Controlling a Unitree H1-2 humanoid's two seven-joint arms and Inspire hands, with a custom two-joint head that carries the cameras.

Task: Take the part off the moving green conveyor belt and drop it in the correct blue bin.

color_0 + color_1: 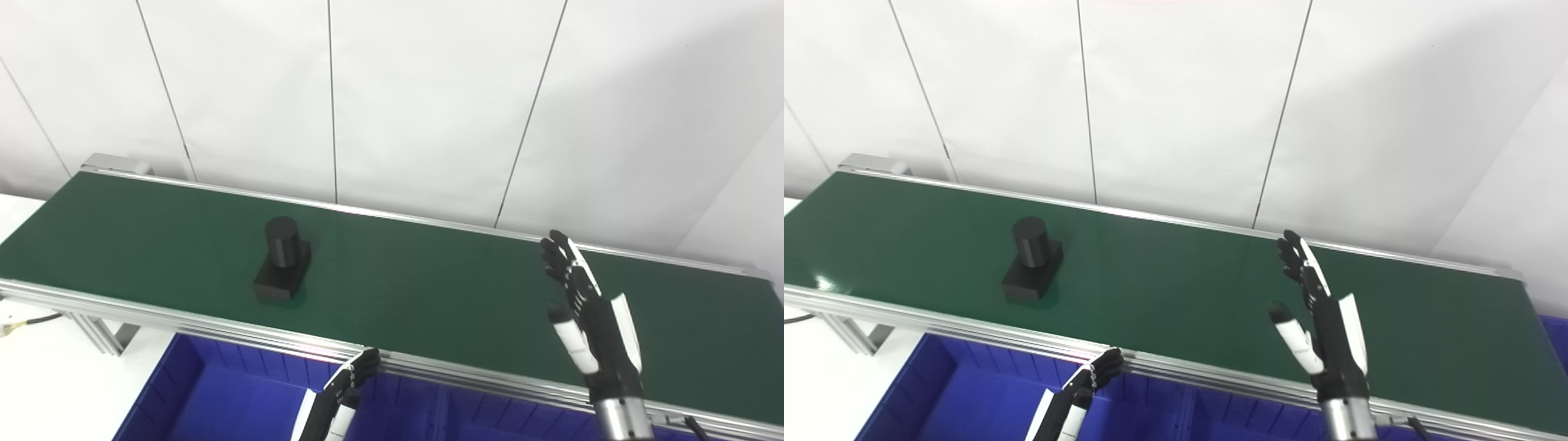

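A black part [283,260], a short cylinder standing on a square base, rests on the green conveyor belt [429,275] left of the middle. My right hand [588,309] is raised above the belt's right half, open, fingers spread and pointing up, far to the right of the part. My left hand [343,395] hangs low at the belt's near rail, over the blue bin [208,392], its fingers loosely apart and holding nothing. The same part [1031,259] and right hand [1318,312] show in the right eye view.
Aluminium rails [184,315] frame the belt. A row of blue bins runs below the near rail, with a divider [444,413] between them. White wall panels stand behind. A white table [49,380] lies at the lower left.
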